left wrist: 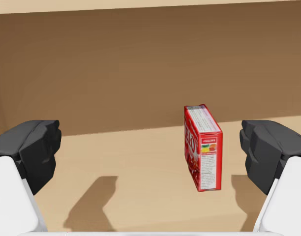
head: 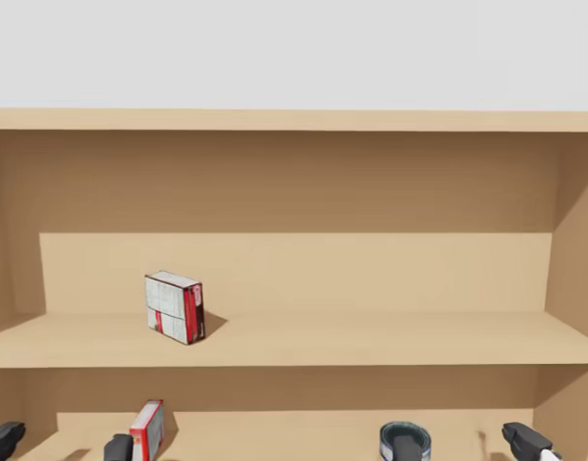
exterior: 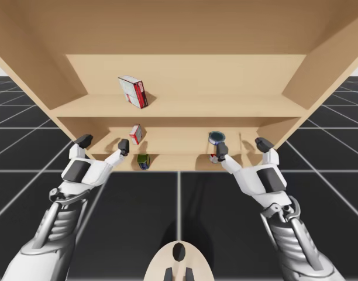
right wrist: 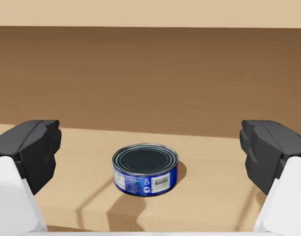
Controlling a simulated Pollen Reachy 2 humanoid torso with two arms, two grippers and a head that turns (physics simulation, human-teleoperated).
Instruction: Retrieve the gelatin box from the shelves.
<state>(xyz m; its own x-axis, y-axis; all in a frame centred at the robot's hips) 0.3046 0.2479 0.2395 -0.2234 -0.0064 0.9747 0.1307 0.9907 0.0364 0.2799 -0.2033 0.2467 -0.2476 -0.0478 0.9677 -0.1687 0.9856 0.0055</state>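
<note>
The small red cardboard box [left wrist: 203, 147] is standing on the middle wooden shelf [left wrist: 116, 162], at one o'clock from the left tool [exterior: 103, 143]. That tool is spread wide, holding nothing, so the box can slip in. The left arm [exterior: 56, 222] is reaching straight ahead; the right tool [exterior: 242, 146] is spread wide too.

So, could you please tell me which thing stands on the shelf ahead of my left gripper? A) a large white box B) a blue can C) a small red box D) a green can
C: in the left wrist view the small red box stands upright on the shelf ahead of the left gripper, whose open fingers touch nothing.
</note>
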